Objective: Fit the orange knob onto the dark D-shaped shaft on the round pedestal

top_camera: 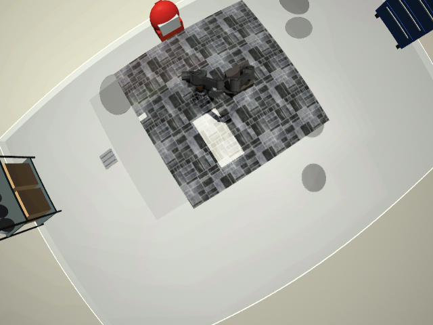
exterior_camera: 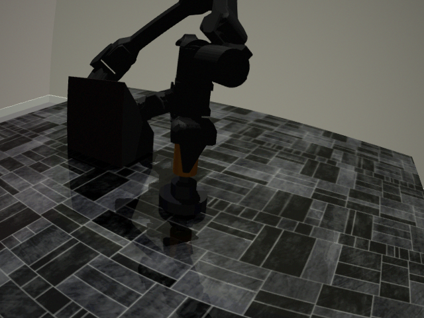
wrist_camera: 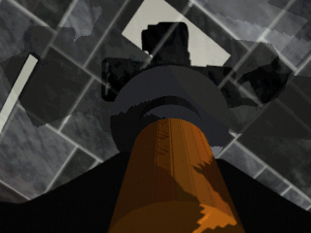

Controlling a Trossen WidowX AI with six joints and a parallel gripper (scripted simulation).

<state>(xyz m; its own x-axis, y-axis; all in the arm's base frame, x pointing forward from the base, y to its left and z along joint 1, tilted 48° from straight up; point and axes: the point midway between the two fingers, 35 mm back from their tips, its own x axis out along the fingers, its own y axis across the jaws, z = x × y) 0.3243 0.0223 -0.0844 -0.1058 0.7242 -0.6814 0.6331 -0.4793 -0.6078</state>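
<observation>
The orange knob (top_camera: 199,88) (exterior_camera: 177,164) (wrist_camera: 167,180) is upright between the fingers of my gripper (exterior_camera: 187,167) (wrist_camera: 171,163). The gripper is shut on it and points straight down. The dark round pedestal (exterior_camera: 167,202) (wrist_camera: 127,114) stands on the tiled surface directly below the knob. A narrower dark part (exterior_camera: 183,189) rises from the pedestal's middle, and the knob's lower end is just above it, clear of the pedestal's wide base. Whether the knob rests on the shaft's tip or is slightly around it, I cannot tell. The flat sides of shaft and hole are hidden.
The arm's dark base (top_camera: 241,84) (exterior_camera: 99,123) stands behind and left of the pedestal in the exterior view. The surface is dark tiled (top_camera: 265,115) (exterior_camera: 291,253), with a bright patch of light (top_camera: 220,139) (wrist_camera: 206,46) on it. A red object (top_camera: 164,15) stands beyond its edge.
</observation>
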